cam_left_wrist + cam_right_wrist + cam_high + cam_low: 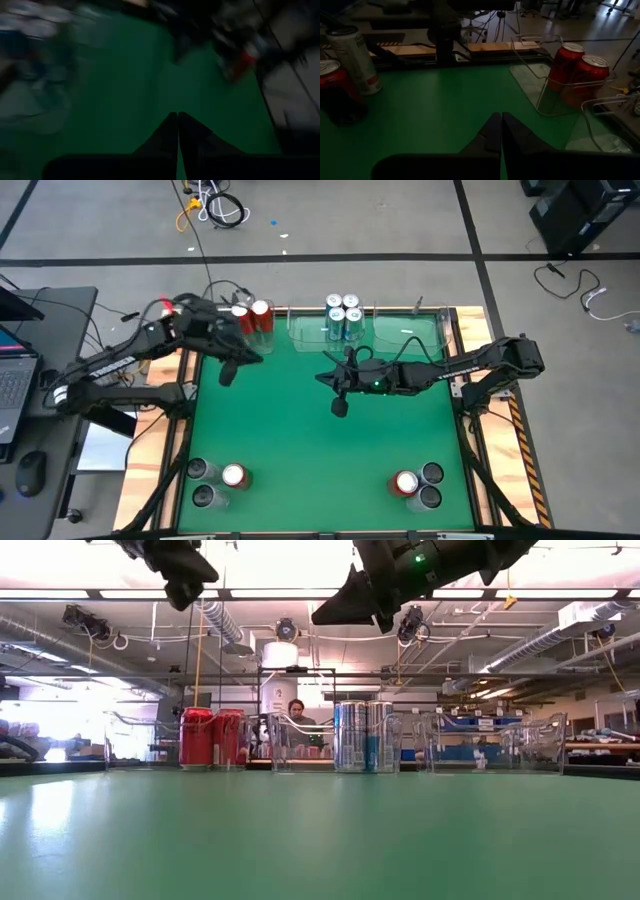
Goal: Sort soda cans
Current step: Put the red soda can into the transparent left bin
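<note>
Two red soda cans (255, 314) stand in a clear bin at the far left, also in the right wrist view (577, 70). Four blue-and-white cans (343, 315) stand in the middle bin. Near the front edge, a red can (235, 476) stands with two grey ones on the left. Another red can (405, 483) stands with two grey ones on the right. My left gripper (228, 375) hangs shut and empty above the table, just in front of the red cans' bin. My right gripper (322, 378) hovers shut and empty over the table's middle, in front of the blue cans' bin, pointing toward the table's left.
A third clear bin (415, 330) stands at the far right of the row. Open green tabletop (320, 450) lies between the bins and the near can groups. A person (296, 715) sits in the room beyond the far edge.
</note>
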Motion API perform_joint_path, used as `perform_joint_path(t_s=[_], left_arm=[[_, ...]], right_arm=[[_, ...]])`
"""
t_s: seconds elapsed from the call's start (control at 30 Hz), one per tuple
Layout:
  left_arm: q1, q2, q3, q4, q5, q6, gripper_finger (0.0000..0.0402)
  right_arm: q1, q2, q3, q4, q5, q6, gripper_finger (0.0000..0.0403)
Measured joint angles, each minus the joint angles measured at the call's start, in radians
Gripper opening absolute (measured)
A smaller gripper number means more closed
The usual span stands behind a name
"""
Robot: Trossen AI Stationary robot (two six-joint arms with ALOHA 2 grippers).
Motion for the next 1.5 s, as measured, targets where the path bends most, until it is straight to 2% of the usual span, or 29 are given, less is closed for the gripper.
perform_joint_path(t_s=[0.13, 0.3, 0.43, 0.73, 0.93, 1.2, 1.3, 1.5], left_arm=[[-0.129, 0.052, 0.015, -0.054, -0.021, 0.053, 0.001], [-0.321, 0.119, 0.08, -0.203, -0.18, 0.034, 0.0006], [-0.477, 0.175, 0.118, -0.306, -0.282, -0.046, 0.0005], [-0.796, 0.279, 0.178, -0.431, -0.349, -0.281, 0.0004], [-0.981, 0.33, 0.2, -0.442, -0.378, -0.38, 0.0011], [-1.116, 0.411, 0.2, -0.448, -0.336, -0.602, 0.0069], [-1.12, 0.423, 0.2, -0.447, -0.333, -0.681, 0.0105], [-1.109, 0.423, 0.2, -0.446, -0.394, -0.828, 0.0185]], right_arm=[[0.0, 0.0, 0.0, 0.0, 0.0, 0.0, 0.0001], [0.0, 0.0, 0.0, 0.0, 0.0, 0.0, 0.0002], [0.0, 0.0, 0.0, -0.001, 0.0, 0.0, 0.0001], [0.0, 0.0, 0.0, -0.001, 0.0, 0.0, 0.0003], [0.0, 0.0, 0.0, -0.001, 0.0, 0.0, 0.0004], [0.0, 0.0, 0.0, -0.002, 0.0, 0.0, 0.0004], [0.0, 0.0, 0.0, -0.002, 0.0, 0.0, 0.0004], [0.0, 0.0, 0.0, -0.021, -0.007, 0.0, 0.0004]])
